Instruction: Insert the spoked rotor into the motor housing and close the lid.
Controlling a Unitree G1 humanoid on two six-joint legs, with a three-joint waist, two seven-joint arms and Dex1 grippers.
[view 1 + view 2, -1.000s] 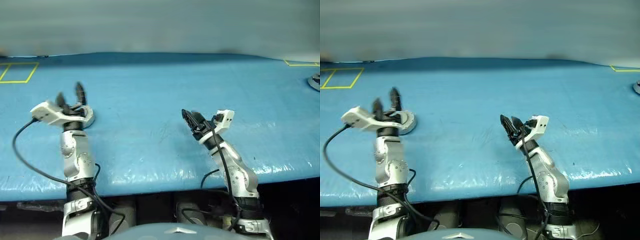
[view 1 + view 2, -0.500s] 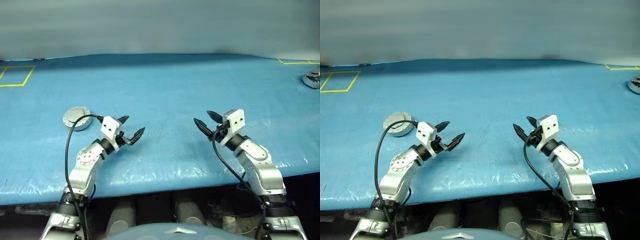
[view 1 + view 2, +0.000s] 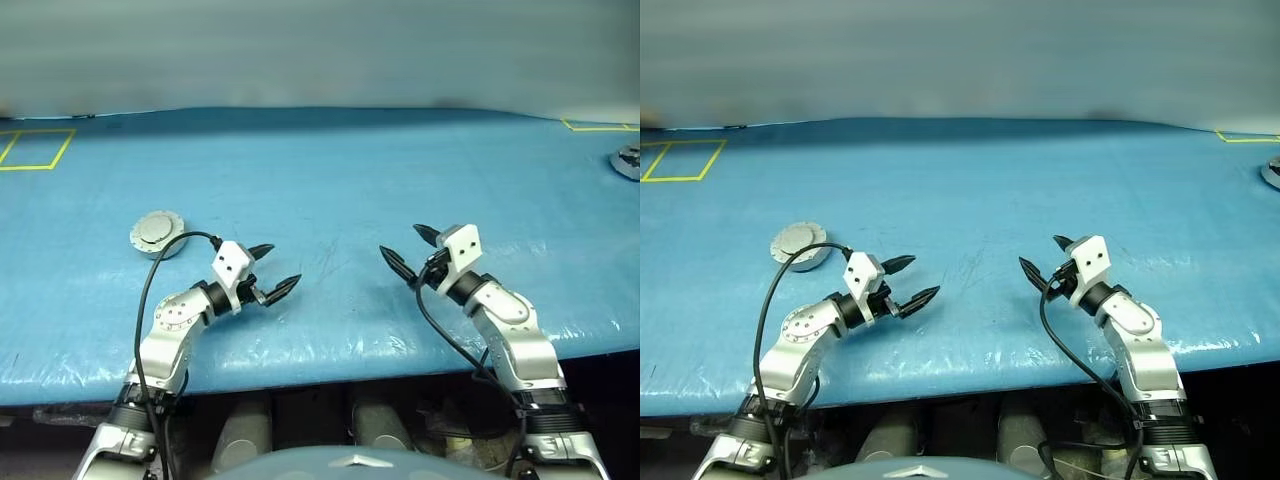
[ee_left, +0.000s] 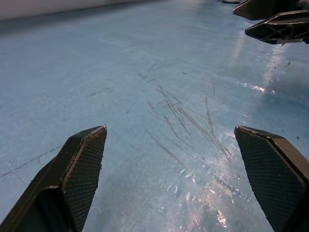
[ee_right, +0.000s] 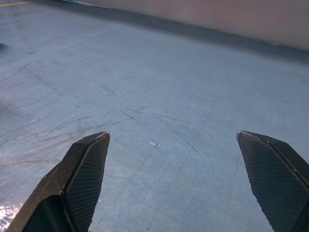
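Both grippers — left gripper (image 3: 274,271), right gripper (image 3: 405,250) — have swung inward, spread empty over scuffed blue table (image 3: 330,180).

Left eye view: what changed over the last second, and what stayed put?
The left gripper drew back from over the motor housing toward the near table edge and swung to point inward, empty. The right gripper rolled and spread its jaws wide. The housing stayed on the blue table with its lid closed, and the silvery part at the far right kept its place.
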